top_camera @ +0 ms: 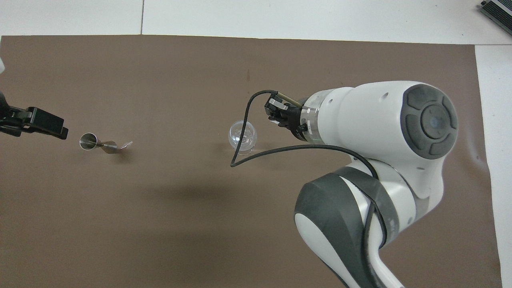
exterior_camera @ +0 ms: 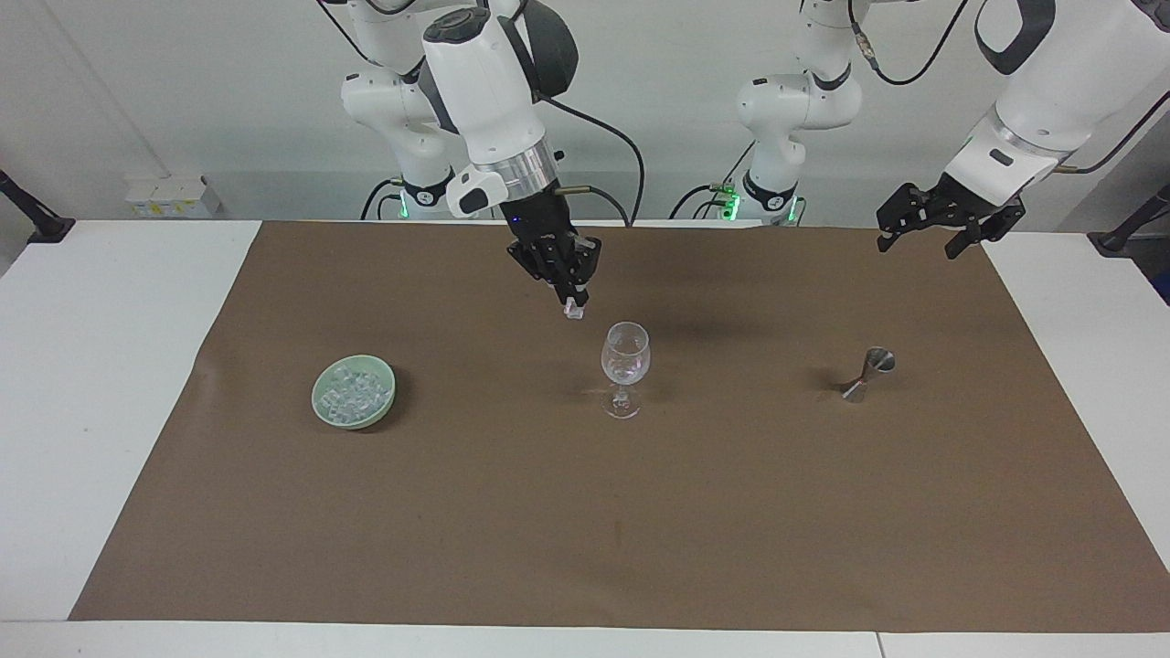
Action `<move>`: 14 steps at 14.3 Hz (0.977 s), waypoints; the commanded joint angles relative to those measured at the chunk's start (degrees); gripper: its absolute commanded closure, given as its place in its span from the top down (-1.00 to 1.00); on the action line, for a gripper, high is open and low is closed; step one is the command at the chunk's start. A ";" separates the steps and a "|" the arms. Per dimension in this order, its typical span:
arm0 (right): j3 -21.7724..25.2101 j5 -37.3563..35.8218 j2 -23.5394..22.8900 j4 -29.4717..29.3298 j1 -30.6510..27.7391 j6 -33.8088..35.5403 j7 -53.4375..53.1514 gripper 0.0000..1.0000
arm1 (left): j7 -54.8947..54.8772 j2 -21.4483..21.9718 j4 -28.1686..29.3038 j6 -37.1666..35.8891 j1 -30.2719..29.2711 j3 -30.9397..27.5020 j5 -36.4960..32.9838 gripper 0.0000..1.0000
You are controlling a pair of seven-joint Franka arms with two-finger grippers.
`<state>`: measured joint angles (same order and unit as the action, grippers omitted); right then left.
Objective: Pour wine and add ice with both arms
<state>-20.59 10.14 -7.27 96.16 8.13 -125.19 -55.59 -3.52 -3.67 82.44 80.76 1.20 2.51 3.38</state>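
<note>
On the table [exterior_camera: 101,366]: brown paper mat [exterior_camera: 585,512] covering most of the white top.
Right arm [exterior_camera: 484,82]: reaches out from its base over the middle of the mat, wrist tilted toward the glass.
Left arm [exterior_camera: 1051,82]: waits raised at its own end of the table.
Left gripper [exterior_camera: 928,228]: up in the air over the mat's edge at the left arm's end, fingers spread wide, nothing between them.
Right gripper [exterior_camera: 574,306]: just above and beside the wine glass rim, fingertips pinching one ice cube [exterior_camera: 574,313].
Bowl [exterior_camera: 322,395]: pale green, on the mat toward the right arm's end, well apart from the glass.
Ice [exterior_camera: 353,391]: clear cubes heaped in the bowl.
Wine glass [exterior_camera: 625,367]: upright at mid-mat; seems to hold something clear, hard to tell what.
Jigger [exterior_camera: 866,373]: small steel measure, standing upright, toward the left arm's end.
</note>
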 commanded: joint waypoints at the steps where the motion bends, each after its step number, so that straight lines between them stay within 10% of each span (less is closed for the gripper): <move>1: 0.02 1.20 -4.06 -2.91 2.33 -1.89 -4.96 -1.00 | -0.62 2.52 1.66 1.15 1.00 -1.01 -1.27 1.00; 14: 0.02 2.51 -8.29 0.07 4.70 -8.48 -6.29 -1.00 | -0.18 2.17 1.93 1.33 1.52 -1.01 -1.18 1.00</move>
<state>-20.55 12.29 -15.34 94.85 12.30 -131.50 -61.56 -3.52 -2.23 82.96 81.26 1.22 2.29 3.38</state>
